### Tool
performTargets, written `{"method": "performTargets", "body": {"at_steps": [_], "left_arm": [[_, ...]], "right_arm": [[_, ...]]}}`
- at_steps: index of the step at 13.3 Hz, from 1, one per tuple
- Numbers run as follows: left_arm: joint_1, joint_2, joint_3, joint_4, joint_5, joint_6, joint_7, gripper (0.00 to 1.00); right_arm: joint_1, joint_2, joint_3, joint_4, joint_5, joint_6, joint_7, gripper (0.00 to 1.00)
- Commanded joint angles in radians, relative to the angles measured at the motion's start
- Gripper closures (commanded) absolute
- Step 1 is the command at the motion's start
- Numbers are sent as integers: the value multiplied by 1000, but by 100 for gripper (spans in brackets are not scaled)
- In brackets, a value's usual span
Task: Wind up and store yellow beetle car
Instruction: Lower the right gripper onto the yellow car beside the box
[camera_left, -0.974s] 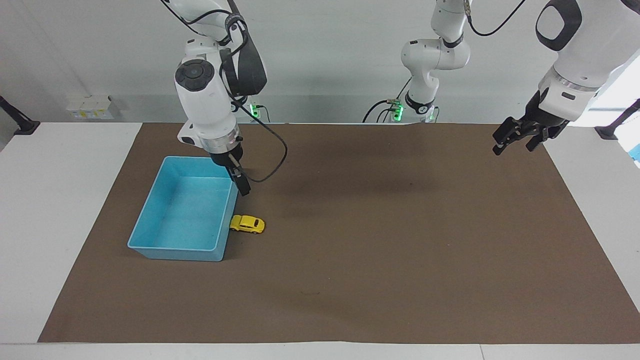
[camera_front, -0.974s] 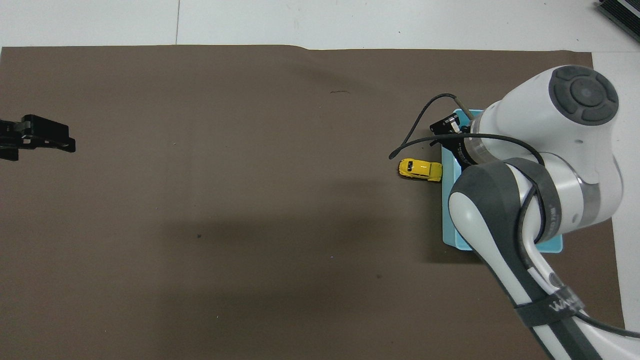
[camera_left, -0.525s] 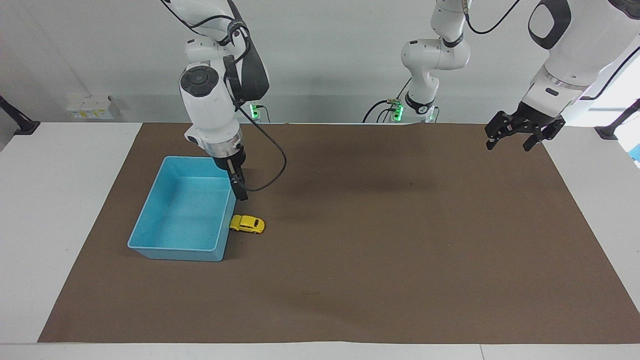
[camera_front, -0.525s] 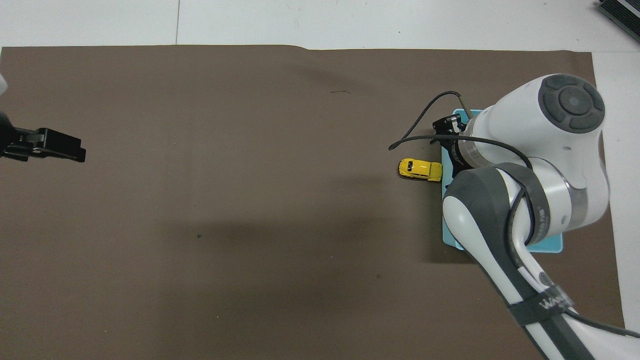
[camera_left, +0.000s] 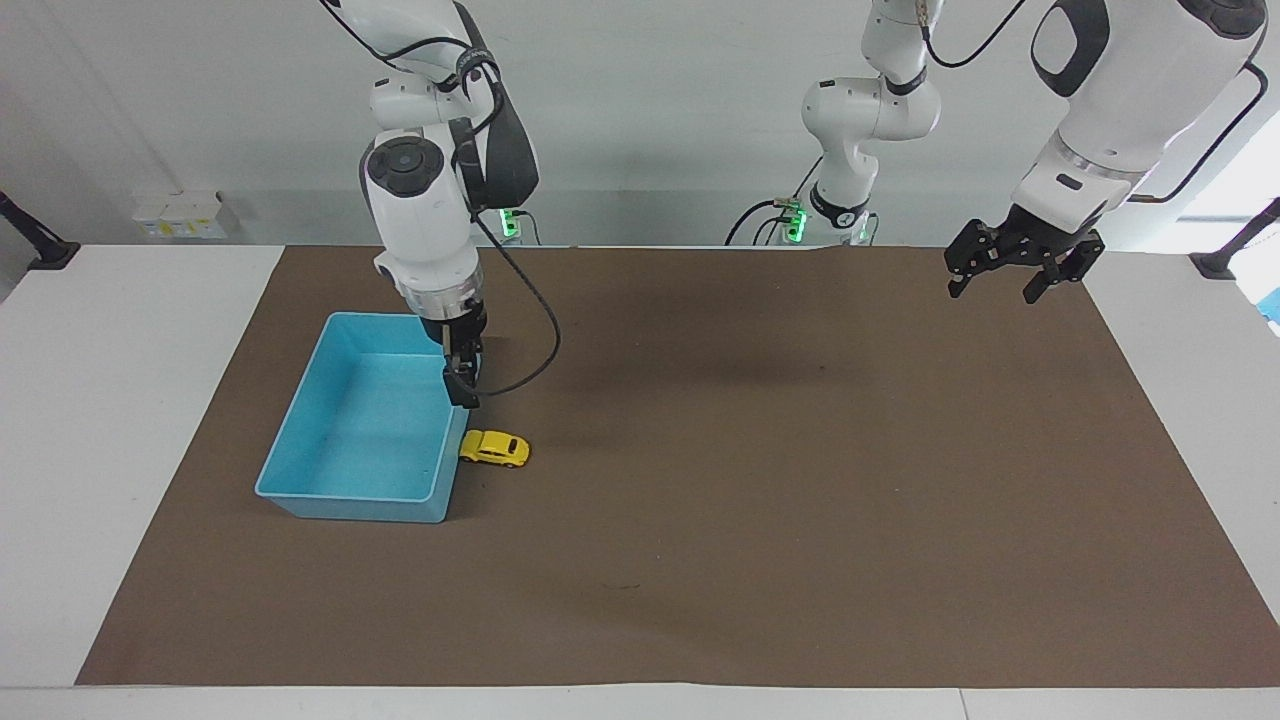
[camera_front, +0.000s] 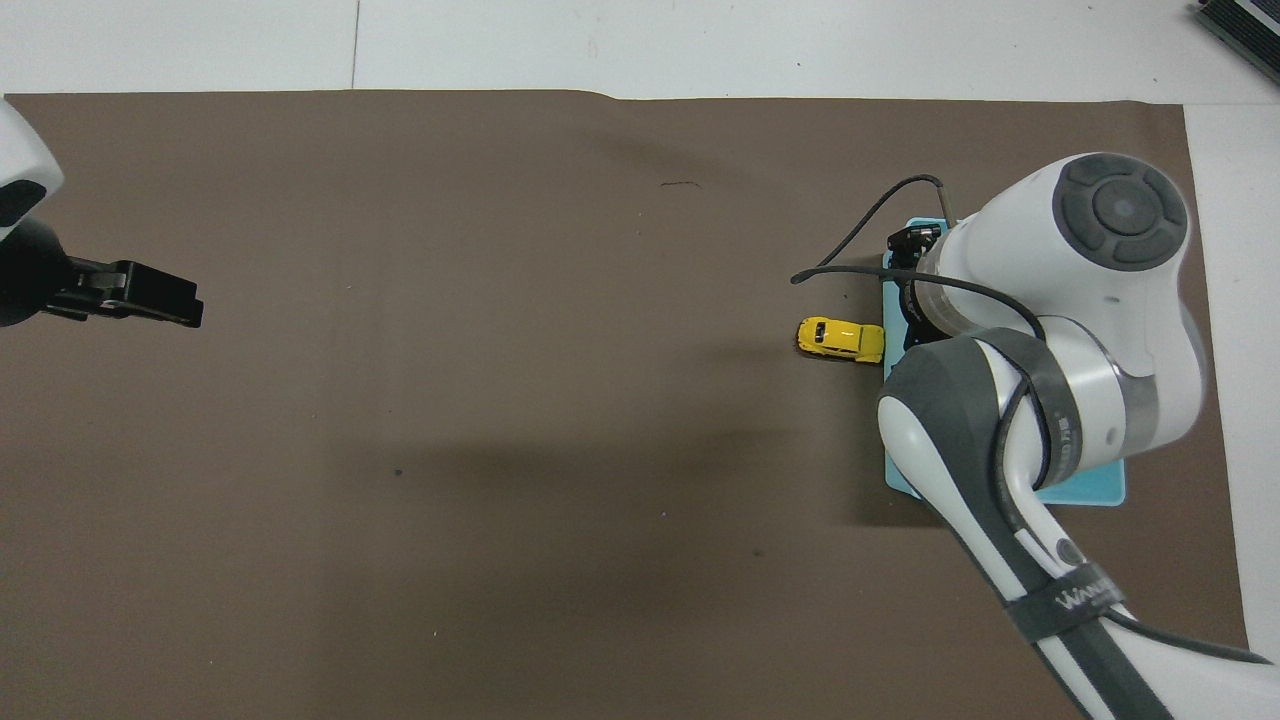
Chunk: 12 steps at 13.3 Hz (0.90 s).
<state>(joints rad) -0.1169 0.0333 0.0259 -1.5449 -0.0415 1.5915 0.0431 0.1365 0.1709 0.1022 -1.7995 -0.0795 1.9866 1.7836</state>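
Facing view. Yellow beetle car (camera_left: 494, 449) at lower left of centre, on the brown mat (camera_left: 760, 480), touching or just beside the long wall of the blue bin (camera_left: 300, 430) that faces the middle of the table. Right gripper (camera_left: 462, 393) directly above the car in the frame, up in the air over that same bin wall, pointing down, apart from the car, nothing held. Fingers seen edge-on as one dark strip: gap or no gap, cannot tell. Left gripper (camera_left: 1005, 282) at upper right of the frame, in the air over the mat's edge at the left arm's end of the table, well apart from the car, fingers spread apart and empty. Inside of the bin bare.

Overhead view. Yellow beetle car (camera_front: 841, 340) at right of centre, lying across the frame, one end against the blue bin (camera_front: 1090, 490). Right gripper (camera_front: 915, 300) just to the upper right of the car, almost wholly hidden under the arm's white wrist and a looping black cable; fingers not made out. Most of the bin covered by the same arm, only a corner and slivers of rim showing. Left gripper (camera_front: 150, 300) at the left edge of the frame, a dark bar with its arm cut off by the border.
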Motion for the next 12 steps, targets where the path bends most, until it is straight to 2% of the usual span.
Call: {"method": "performTargets", "body": {"at_steps": [1,9,12], "left_arm": [[-27,-26,9,3,26,-4,-6,0],[-27,-56,8,-12,15,-5,-32,0],[-29,-56,8,-23,15,-4,-26,0]], "right_arm": [[-2,47,5,3,-49,35,40,0],[25,148,5,-6,-71,110,108,0],[37,159,5,-63,-72,176,154,0]]}}
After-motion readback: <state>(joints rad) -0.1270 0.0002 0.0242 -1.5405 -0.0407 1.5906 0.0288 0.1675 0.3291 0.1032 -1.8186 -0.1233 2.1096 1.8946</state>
